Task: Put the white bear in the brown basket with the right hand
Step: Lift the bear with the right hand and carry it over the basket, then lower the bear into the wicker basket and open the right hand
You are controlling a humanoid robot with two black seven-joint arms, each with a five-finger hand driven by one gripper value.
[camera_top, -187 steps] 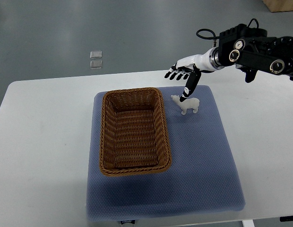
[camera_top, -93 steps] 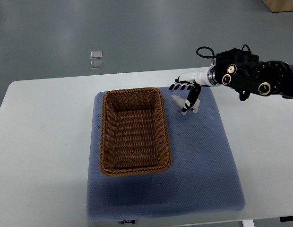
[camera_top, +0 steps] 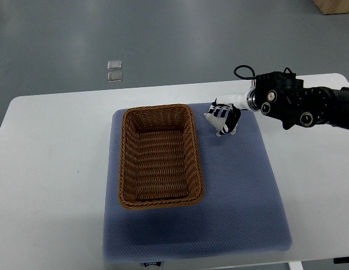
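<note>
A small white bear [camera_top: 222,125] stands on the blue mat [camera_top: 236,185], just right of the brown wicker basket [camera_top: 158,156]. My right hand [camera_top: 224,116] comes in from the right edge and lies over the bear, its black-and-white fingers curled around the bear's back and sides. Only the bear's head, legs and part of its body show from under the fingers. The bear still rests on the mat. The basket holds nothing. The left arm is out of view.
The mat lies on a white table [camera_top: 50,169] with grey floor beyond its far edge. Two small clear squares [camera_top: 114,70] lie on the floor behind the table. The black forearm [camera_top: 298,104] hangs over the mat's right rear corner.
The right hand has come down and towards the bear, from spread fingers above it to fingers closed around it. The forearm has dropped lower and nearer. The bear has not shifted.
</note>
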